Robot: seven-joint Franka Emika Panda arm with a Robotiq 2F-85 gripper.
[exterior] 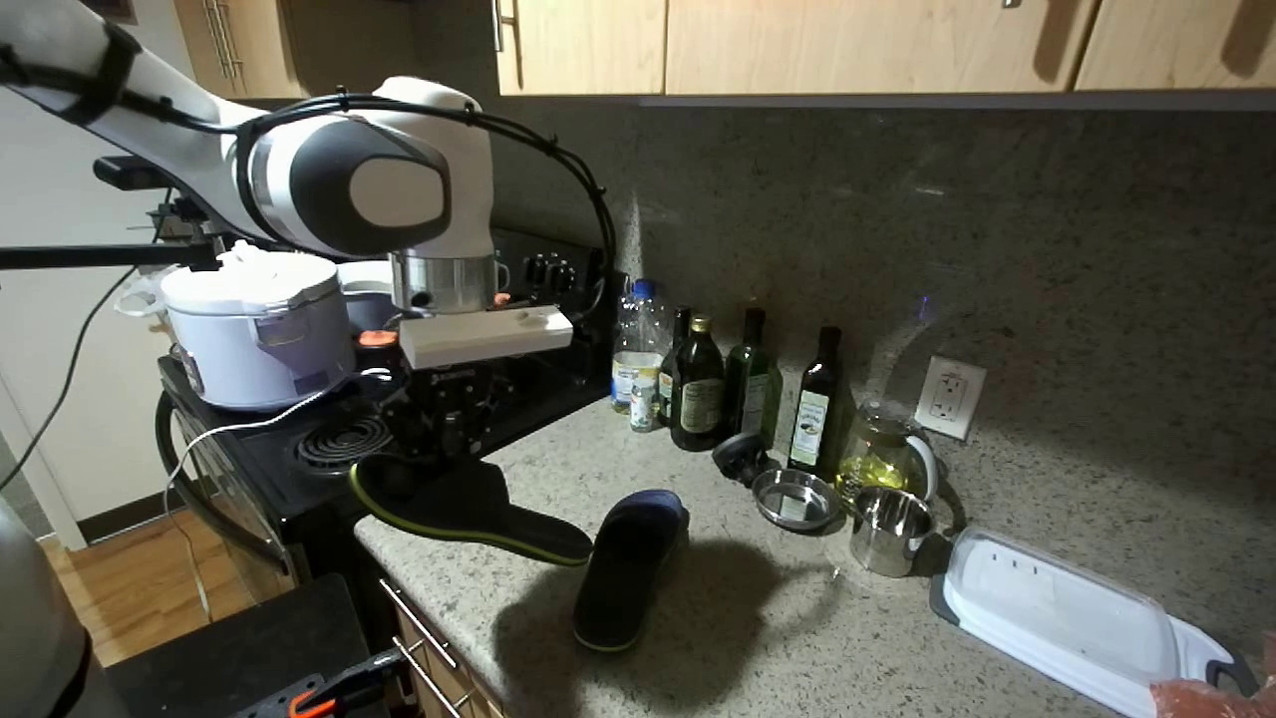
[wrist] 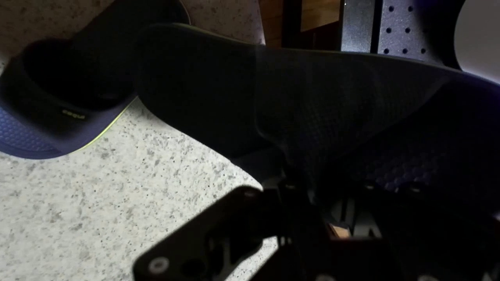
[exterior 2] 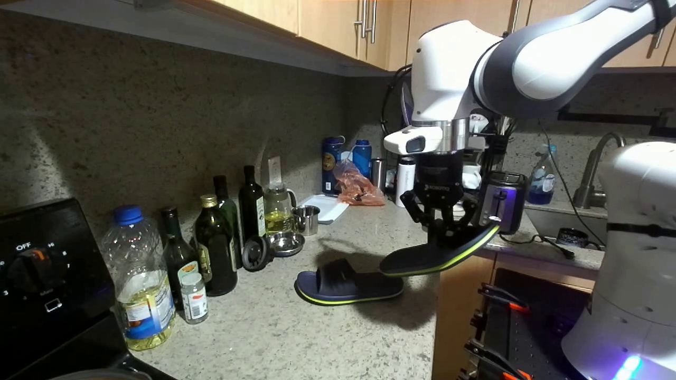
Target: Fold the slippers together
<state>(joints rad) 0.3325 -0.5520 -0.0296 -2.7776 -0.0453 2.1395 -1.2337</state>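
Our fingers hold one slipper, nipped by its strap and tilted, heel low. Its mate rests lower, on the counter, farther from the arm's base than the fingers, its end just beside the hanging heel; whether they touch, we cannot tell. The long axes stand askew, so we judge that a turn into line must come before laying one on the other.

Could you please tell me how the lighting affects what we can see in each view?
In the wrist view, the counter is bright but the held slipper too dark for much detail; in an exterior view, a large shadow flanks the lying slipper; in an exterior view, the dark gripper blends into the held slipper where they meet, and the base light glares bluish-white.
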